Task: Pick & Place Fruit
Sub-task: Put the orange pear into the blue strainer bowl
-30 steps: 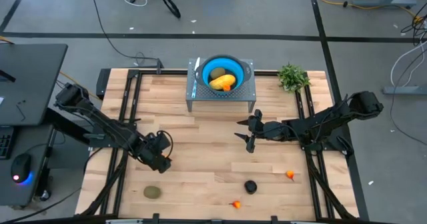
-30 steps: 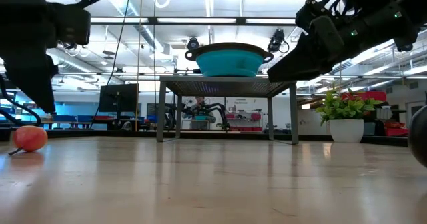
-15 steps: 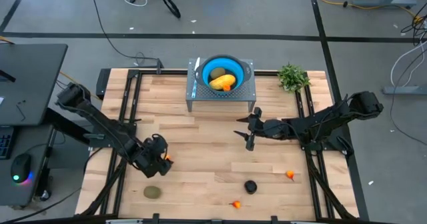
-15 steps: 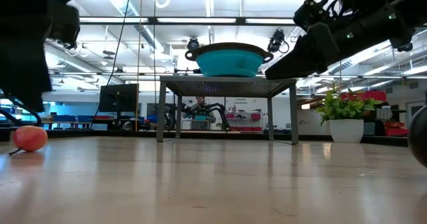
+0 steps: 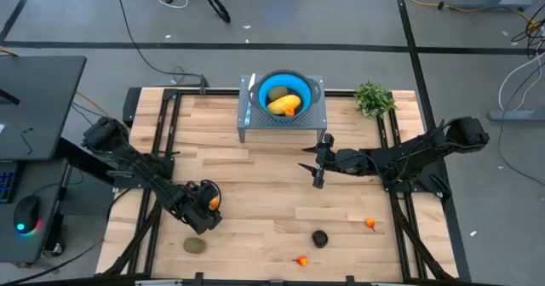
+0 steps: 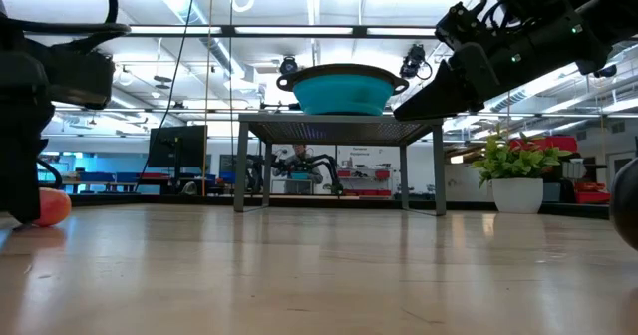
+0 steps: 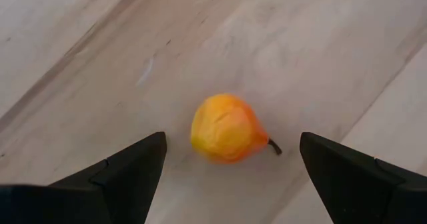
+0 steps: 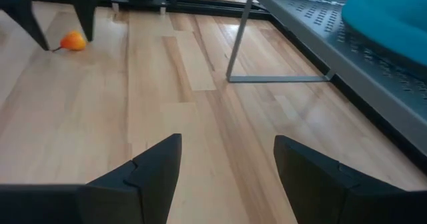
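Hovering wide open over the small orange pear (image 7: 227,129) on the bench (image 5: 255,184), the left hand (image 5: 203,208) is facing something light, smooth and roll-prone, best pinched across its plump middle.

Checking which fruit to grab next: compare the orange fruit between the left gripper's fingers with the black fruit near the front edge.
The orange fruit is bright orange-yellow and tapers to a stem; the black fruit is dark and round. The orange fruit lies between the open fingers of the left gripper; the black fruit has no gripper near it. Both rest on the wooden table, not in the blue bowl.
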Tool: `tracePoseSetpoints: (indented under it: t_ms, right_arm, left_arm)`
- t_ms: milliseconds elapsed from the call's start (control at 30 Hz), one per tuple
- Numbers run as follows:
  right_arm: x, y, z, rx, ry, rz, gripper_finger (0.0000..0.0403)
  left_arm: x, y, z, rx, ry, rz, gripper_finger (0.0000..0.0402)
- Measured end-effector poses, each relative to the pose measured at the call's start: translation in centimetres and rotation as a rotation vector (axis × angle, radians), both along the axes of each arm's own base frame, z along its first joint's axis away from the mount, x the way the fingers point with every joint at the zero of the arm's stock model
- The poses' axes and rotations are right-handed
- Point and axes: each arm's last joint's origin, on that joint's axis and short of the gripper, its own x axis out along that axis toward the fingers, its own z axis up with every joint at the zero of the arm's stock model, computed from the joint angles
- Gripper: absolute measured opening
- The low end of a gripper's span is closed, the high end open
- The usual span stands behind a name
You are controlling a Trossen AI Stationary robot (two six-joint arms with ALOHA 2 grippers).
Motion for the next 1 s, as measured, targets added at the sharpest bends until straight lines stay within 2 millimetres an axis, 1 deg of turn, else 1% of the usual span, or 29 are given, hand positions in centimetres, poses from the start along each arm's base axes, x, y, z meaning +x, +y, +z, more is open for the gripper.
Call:
tracePoseSetpoints:
  t_ms: [133,200,267,500,600,800,1000]
  right_arm:
    - [-0.01,0.0,-0.01,0.016,-0.003,-0.006,0.025]
    - [-0.03,0.0,-0.08,0.025,0.001,-0.01,0.025]
    - [-0.05,0.0,-0.13,0.032,0.004,-0.013,0.025]
    - [-0.08,0.0,-0.19,0.047,0.006,-0.019,0.025]
    - [-0.08,0.0,-0.19,0.047,0.006,-0.019,0.025]
    - [-0.09,0.0,-0.2,0.047,0.007,-0.019,0.025]
    - [-0.14,0.0,-0.32,0.046,0.021,-0.02,0.025]
  left_arm:
    - [0.03,0.08,0.0,0.002,0.001,0.004,0.0355]
    - [0.07,0.15,0.0,0.004,0.003,0.003,0.0348]
    - [0.15,0.3,0.0,0.007,0.005,0.007,0.0333]
    - [0.46,0.79,-0.03,0.021,0.019,-0.008,0.026]
    - [0.5,0.82,-0.03,0.019,0.021,-0.013,0.0235]
    - [0.48,0.79,-0.04,0.014,0.032,-0.032,0.0201]
    - [0.51,0.78,-0.03,0.016,0.028,-0.031,0.0181]
